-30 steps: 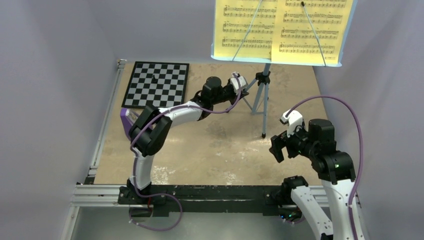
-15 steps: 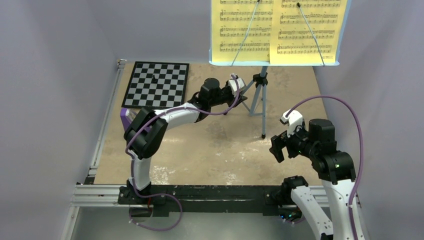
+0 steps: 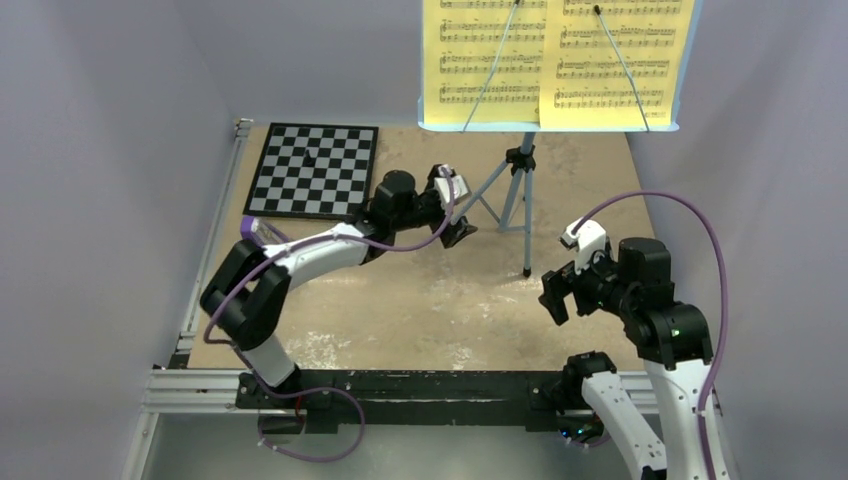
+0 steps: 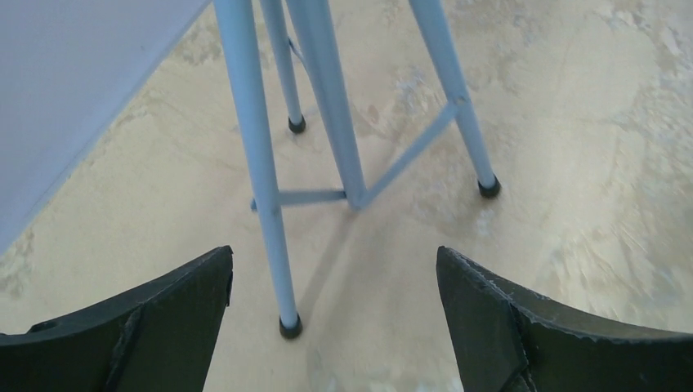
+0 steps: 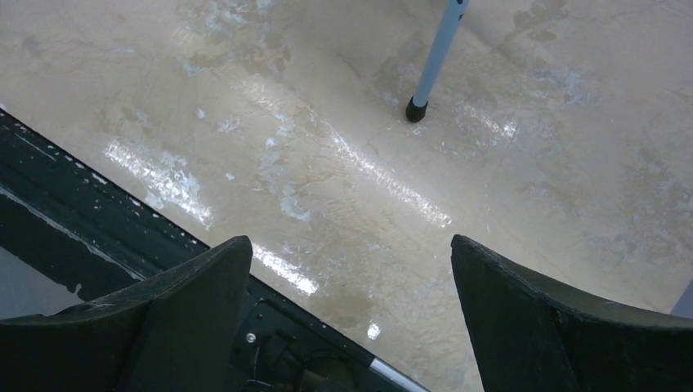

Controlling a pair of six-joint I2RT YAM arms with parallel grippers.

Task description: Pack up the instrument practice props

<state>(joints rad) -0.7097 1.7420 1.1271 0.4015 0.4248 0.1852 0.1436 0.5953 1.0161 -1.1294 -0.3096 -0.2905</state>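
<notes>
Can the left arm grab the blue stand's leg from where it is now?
Probably yes. The left arm has its jaws wide open and pointed at the music stand. The stand's nearest leg is just ahead, lined up between them, with only table in the gap. Nothing seems to block the way.

Top of sheet music [image 3: 460, 80] cut off; metronome [image 3: 249, 226] mostly hidden

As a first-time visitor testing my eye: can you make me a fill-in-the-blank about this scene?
The sheet music on the music stand is ____.
The music stand rests on ____ feet.
The left gripper is ____, holding nothing.
The checkerboard lies ____ of the music stand.
Missing words: yellow; three; open; left.
</notes>
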